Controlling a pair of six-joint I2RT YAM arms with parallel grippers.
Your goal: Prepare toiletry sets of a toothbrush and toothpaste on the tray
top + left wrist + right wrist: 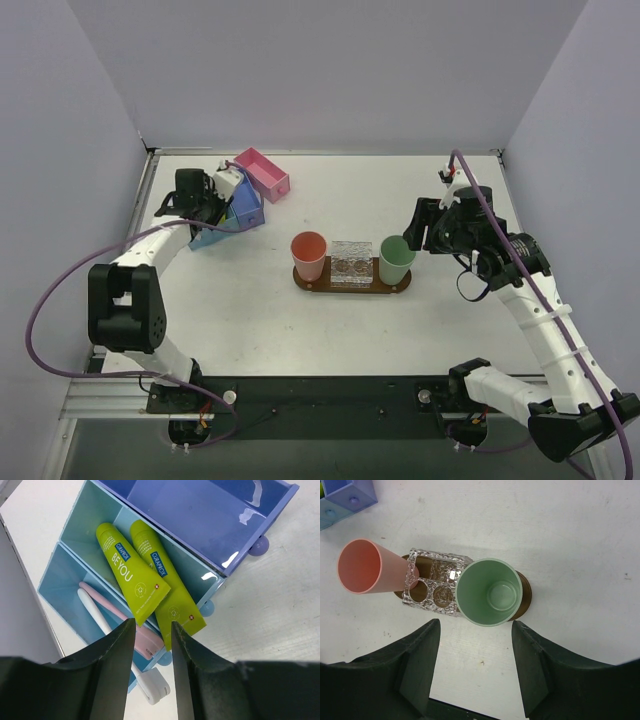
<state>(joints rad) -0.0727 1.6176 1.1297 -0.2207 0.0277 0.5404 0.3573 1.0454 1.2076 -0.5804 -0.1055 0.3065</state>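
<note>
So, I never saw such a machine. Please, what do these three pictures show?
These are two robot arms bolted to a table. One picture looks down from above; the other two come from cameras on the wrists. A brown tray carries a pink cup, a clear holder and a green cup. The left gripper hangs over a blue bin with two toothpaste tubes and two toothbrushes, straddling one tube's end; whether it grips, I cannot tell. The right gripper is open and empty, near the green cup. A pink bin stands farther back.
</note>
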